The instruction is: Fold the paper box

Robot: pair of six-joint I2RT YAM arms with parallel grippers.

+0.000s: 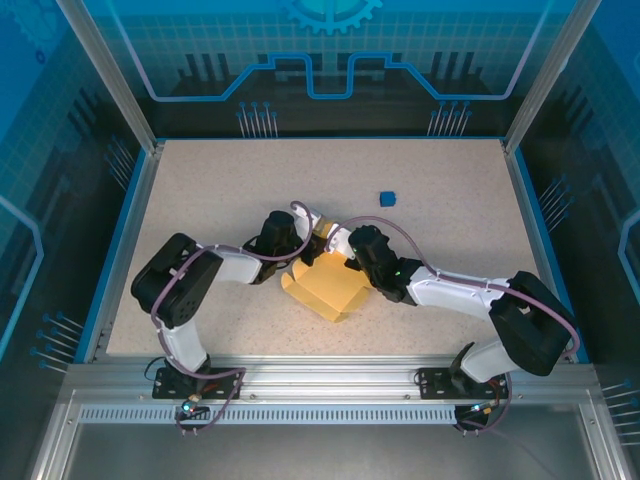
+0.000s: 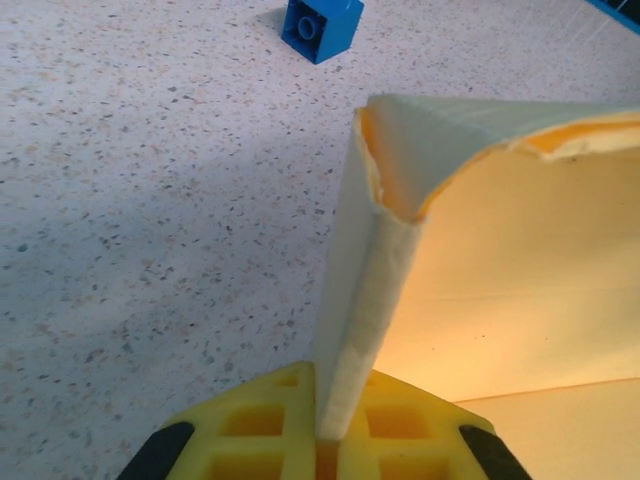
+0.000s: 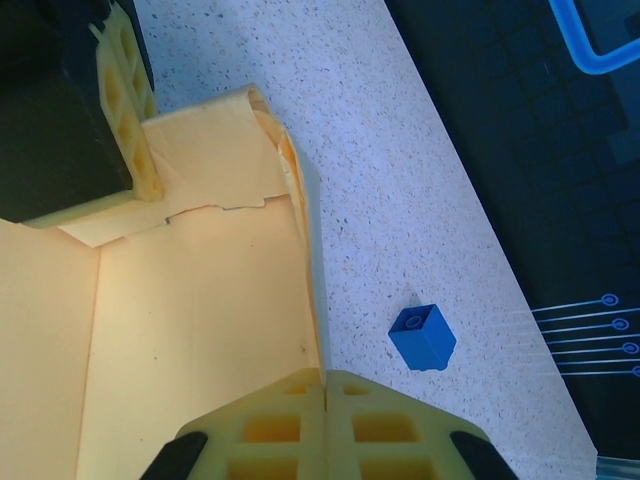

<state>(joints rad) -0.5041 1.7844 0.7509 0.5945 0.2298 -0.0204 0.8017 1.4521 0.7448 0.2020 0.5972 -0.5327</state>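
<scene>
The paper box (image 1: 325, 288) is pale yellow card, partly folded, lying mid-table between both arms. My left gripper (image 2: 335, 440) is shut on an upright folded wall of the paper box (image 2: 370, 300), which rises from between its yellow fingers (image 2: 250, 430). My right gripper (image 3: 325, 385) is shut on nothing, by the thin edge of another wall of the paper box (image 3: 200, 330). The left gripper's finger (image 3: 125, 100) shows at the far end of that wall, pinching a flap. From above, both grippers (image 1: 318, 245) (image 1: 358, 262) meet at the box's far side.
A small blue cube (image 1: 388, 198) sits on the speckled table (image 1: 200, 200) beyond the box, to the right; it appears as the blue cube (image 2: 320, 25) and the blue cube (image 3: 423, 336) in the wrist views. Blue rails border the table.
</scene>
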